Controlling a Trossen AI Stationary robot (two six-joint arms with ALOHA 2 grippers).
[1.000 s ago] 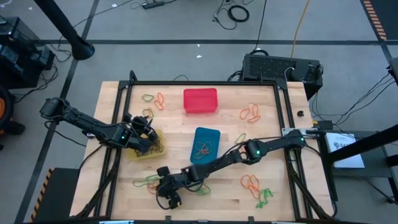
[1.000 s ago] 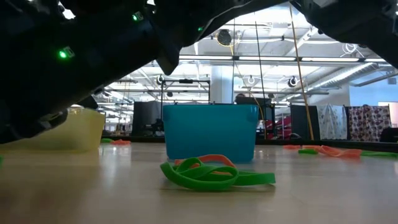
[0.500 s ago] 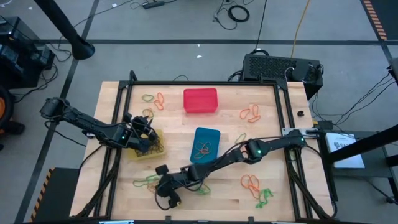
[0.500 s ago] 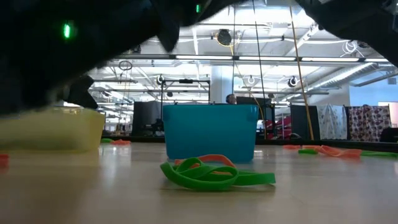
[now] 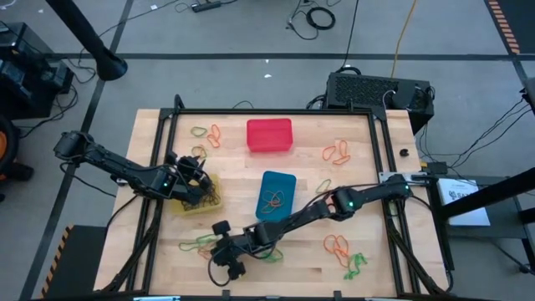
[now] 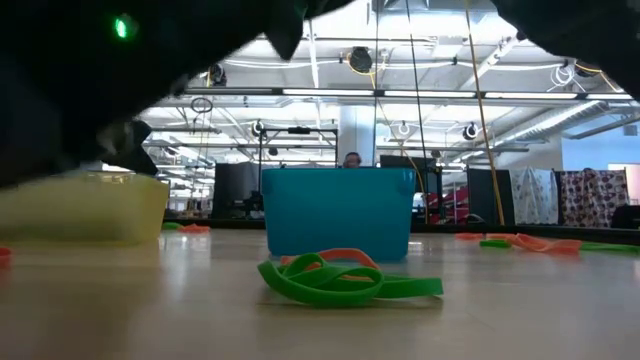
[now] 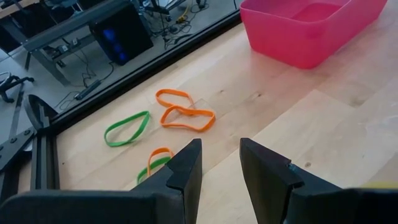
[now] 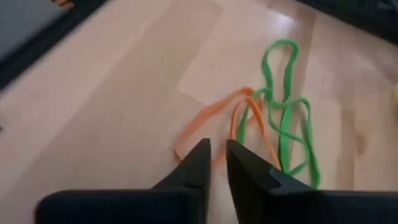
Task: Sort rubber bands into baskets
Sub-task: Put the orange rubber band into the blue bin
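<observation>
My bench [image 5: 368, 209] carries three baskets: the red basket [image 5: 269, 135] near the far edge, the blue basket [image 5: 277, 194] in the middle with a few bands lying in it, and the yellow basket [image 5: 199, 201] toward my left side. My right arm stretches low across the near part of the bench, and my right claw [image 5: 219, 247] sits just beside a tangle of green and orange rubber bands [image 8: 273, 134] close to the near edge. Its fingers are narrowed to a thin slot with nothing between them. My left claw [image 5: 194, 171] hangs over the yellow basket's far rim, fingers a modest gap apart and, as far as I can tell, empty. Past it lie loose orange and green bands [image 7: 168, 115] on the wood. More bands are scattered at the far right [image 5: 338, 151] and near right [image 5: 346, 253].
</observation>
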